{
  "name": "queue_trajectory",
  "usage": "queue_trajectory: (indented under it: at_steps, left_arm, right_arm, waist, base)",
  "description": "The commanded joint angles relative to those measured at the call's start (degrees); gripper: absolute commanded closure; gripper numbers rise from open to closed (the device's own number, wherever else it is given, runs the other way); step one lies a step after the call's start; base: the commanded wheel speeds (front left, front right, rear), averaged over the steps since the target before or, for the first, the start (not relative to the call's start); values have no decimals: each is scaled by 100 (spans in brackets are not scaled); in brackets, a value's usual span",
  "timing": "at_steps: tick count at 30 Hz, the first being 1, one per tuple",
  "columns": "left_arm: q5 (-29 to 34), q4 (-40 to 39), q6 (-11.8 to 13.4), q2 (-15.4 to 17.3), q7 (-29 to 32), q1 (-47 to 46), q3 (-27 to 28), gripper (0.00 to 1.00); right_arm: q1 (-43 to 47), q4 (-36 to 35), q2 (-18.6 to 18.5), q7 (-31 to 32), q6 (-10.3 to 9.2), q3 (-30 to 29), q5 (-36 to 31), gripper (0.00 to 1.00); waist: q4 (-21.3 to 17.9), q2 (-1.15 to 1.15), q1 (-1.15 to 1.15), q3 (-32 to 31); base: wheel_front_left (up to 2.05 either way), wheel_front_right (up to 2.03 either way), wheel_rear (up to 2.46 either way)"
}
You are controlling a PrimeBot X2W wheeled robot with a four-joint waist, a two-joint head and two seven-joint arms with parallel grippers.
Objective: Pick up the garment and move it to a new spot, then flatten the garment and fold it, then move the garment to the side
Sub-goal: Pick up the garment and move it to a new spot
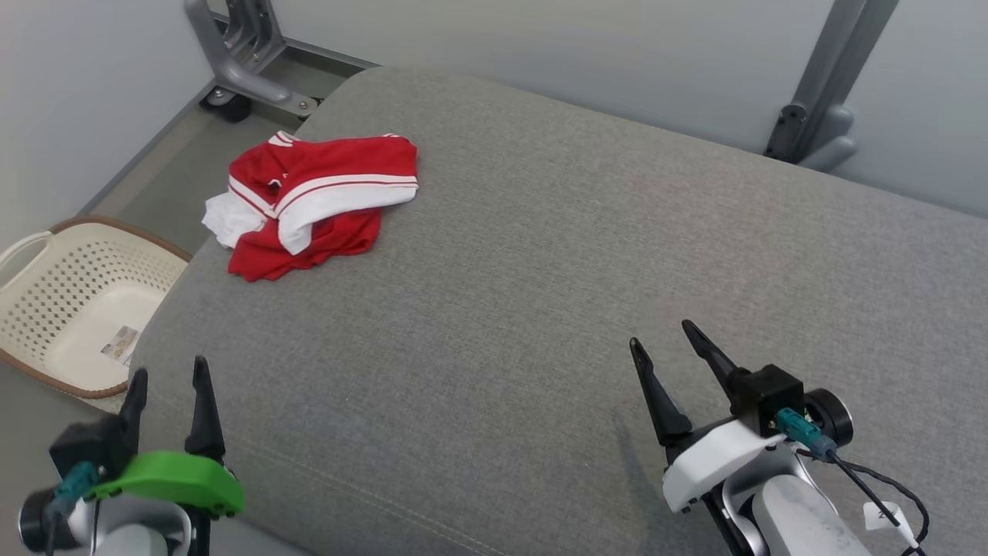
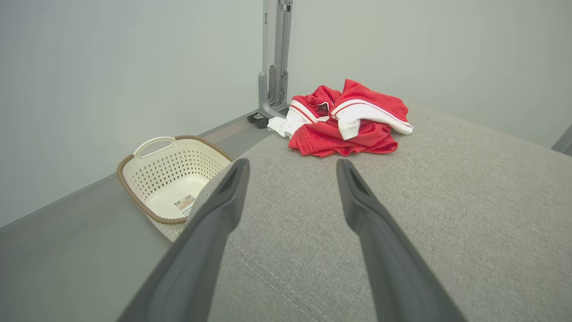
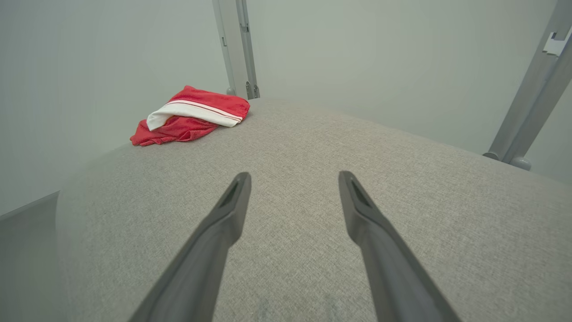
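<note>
Pickup pending: crumpled red-and-white fabric garment (image 1: 316, 205) lies at 11 o'clock on the grey upholstered cushion (image 1: 540, 270). Fingers of left gripper (image 1: 170, 369) and right gripper (image 1: 661, 333) stand apart, empty. Advance toward 11 o'clock, then close on the garment.

Lab; bare walls (image 1: 540, 46), metal frame (image 1: 837, 77)

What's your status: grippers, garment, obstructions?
Left gripper open, empty. Right gripper open, empty. Garment crumpled at far left corner of cushion, untouched. No obstruction seen; basket on floor, left of cushion.
</note>
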Motion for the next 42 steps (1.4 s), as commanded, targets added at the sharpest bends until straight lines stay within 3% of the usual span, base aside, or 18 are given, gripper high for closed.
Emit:
queue_trajectory:
  at_steps: [1, 6, 10, 15, 21, 27, 33, 34, 35, 36, 39, 42]
  left_arm:
    - [28, 165, -51, 148, 0, -421, -43, 0]
    - [2, 502, -77, 562, 1, -1141, -238, 0]
    - [-526, 990, -72, 1099, 1, -1846, -700, 0]
    - [-1174, 1449, -70, 1532, 1, -2404, -1066, 0]
    - [-1635, 2019, -69, 1813, 1, -2802, -1475, 0]
    - [-1815, 3102, -65, 1953, 11, -3260, -1499, 0]
    - [-1731, 3735, 223, 1990, 4, -3586, -1442, 0]
    - [-1750, 3756, 269, 1978, 4, -3595, -1399, 40]
    - [-1701, 3744, 303, 1984, 3, -3591, -1393, 86]
    - [-1687, 3697, 359, 1995, 3, -3571, -1351, 100]
    - [-1615, 3505, 452, 1991, 3, -3415, -1224, 100]
    - [-1447, 3176, 376, 2019, 2, -3275, -1155, 100]
  right_arm:
    - [-122, -67, -101, -14, -7, 16, -64, 0]
    - [-316, -214, -224, -15, -7, 104, -126, 0]
    - [-542, -395, -436, -15, -7, 185, -163, 0]
    - [-701, -571, -646, -15, -8, 171, -172, 0]
    - [-846, -878, -808, -12, -8, 17, -163, 0]
    - [-869, -1186, -872, 65, -7, -40, -193, 0]
    - [-773, -1399, -881, 105, -7, -189, -219, 0]
    - [-735, -1409, -873, 105, -8, -200, -226, 0]
    - [-708, -1415, -863, 105, -7, -218, -233, 0]
    - [-694, -1408, -843, 103, -8, -237, -235, 0]
    - [-628, -1360, -766, 83, -7, -283, -211, 0]
    - [-572, -1245, -703, 51, -8, -302, -150, 0]
  waist:
    - [-473, 0, 0, 447]
    - [-812, 0, 0, 770]
    - [-1193, 0, 0, 1201]
    - [-1510, 0, 0, 1597]
    - [-1814, 0, 0, 1953]
    - [-2027, 0, 0, 2216]
    - [-2162, 0, 0, 2317]
    - [-2174, 0, 0, 2302]
    - [-2185, 0, 0, 2282]
    - [-2197, 0, 0, 2254]
    - [-2228, 0, 0, 2120]
    - [-2256, 0, 0, 1922]
  base:
    - [0, 0, 0]
    - [0, 0, 0]
    - [0, 0, 0]
    - [0, 0, 0]
    - [0, 0, 0]
    - [0, 0, 0]
    - [0, 0, 0]
    - [0, 0, 0]
    - [0, 0, 0]
    - [0, 0, 0]
    - [0, 0, 0]
    - [0, 0, 0]
